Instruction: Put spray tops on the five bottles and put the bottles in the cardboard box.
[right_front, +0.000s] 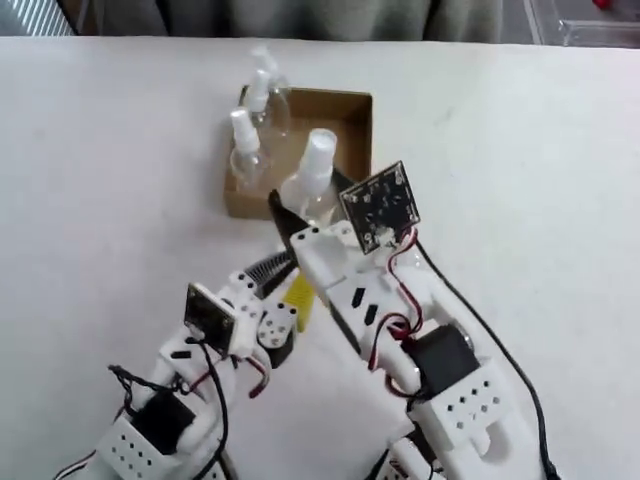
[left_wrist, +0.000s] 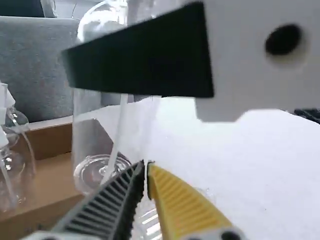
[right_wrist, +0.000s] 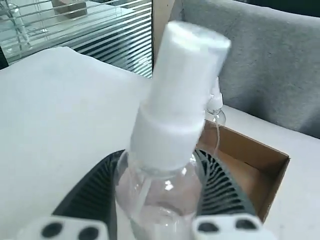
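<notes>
A bottle (right_wrist: 155, 200) with its spray top (right_wrist: 182, 95) on is clamped upright between the right fingers (right_wrist: 92, 195), at the near side of the cardboard box (right_wrist: 250, 160). Beyond those fingers, three capped bottles (right_front: 250, 150) are seen standing in the box. The left fingers (left_wrist: 180, 200) are pressed together, holding nothing, just short of the held bottle, over the desk (right_front: 520, 150).

No legible txt or nos.; circuit board (right_front: 380, 205) marks seemingly too small.
</notes>
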